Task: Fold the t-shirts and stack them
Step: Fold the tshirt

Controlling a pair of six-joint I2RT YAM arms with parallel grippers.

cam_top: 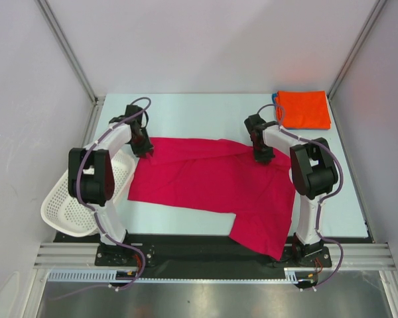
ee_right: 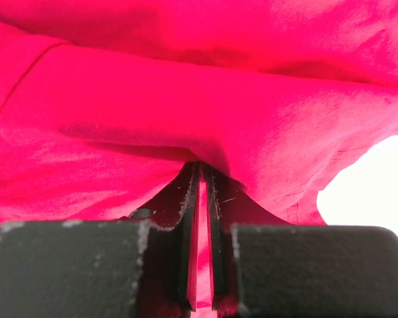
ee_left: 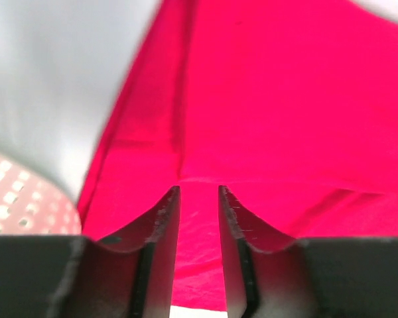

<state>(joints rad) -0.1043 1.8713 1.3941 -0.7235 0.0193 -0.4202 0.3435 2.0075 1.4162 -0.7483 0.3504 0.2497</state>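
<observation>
From above, the red t-shirt lies spread out in the middle of the counter. It is not flat. One flap runs down to the near edge by the right arm's base. The orange t-shirt is folded into a neat square in the far right corner. A thin bit of the blue t-shirt peeks out at its left side, under it. A white basket with little holes sits at the left edge, tipped over the side of the counter. The left pincer is just above the far left corner of the red t-shirt. The right pincer is down on its far right part.

From the left wrist, the two fingers of the left pincer stand a little apart. Red cloth fills most of the view and shows in the gap between them. They do not pinch it. The basket shows at the left.

From the right wrist, the right pincer is squeezed almost closed. A thin fold of the red t-shirt is caught between its fingers. The cloth bunches up right above them.
</observation>
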